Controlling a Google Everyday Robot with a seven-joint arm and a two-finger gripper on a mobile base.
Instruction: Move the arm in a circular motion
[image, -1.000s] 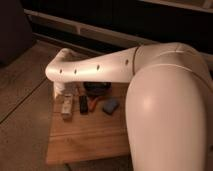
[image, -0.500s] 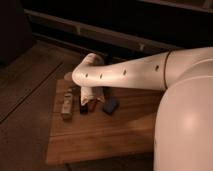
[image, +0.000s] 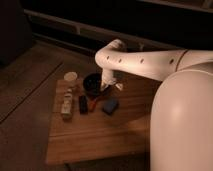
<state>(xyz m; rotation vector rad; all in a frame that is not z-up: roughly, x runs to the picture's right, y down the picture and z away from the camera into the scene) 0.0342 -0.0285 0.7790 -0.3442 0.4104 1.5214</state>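
My cream-white arm (image: 150, 62) runs from a huge rounded joint (image: 182, 120) at the right leftward to a bent elbow (image: 111, 52), with a row of small dark holes along the tube. From the elbow a short segment drops to the small gripper (image: 106, 86). The gripper hangs over the right rim of a black bowl (image: 91, 83) at the back of a low wooden table (image: 100, 137).
On the table stand a white cup (image: 71, 77), a pale bottle lying down (image: 67, 105), a dark red-black packet (image: 83, 104) and a blue object (image: 110, 106). Dark shelving (image: 115, 22) runs along the back. Grey floor (image: 25, 100) lies at the left.
The elbow and gripper have swung to the right and further back, from over the table's left items to the black bowl. The table things have not moved.
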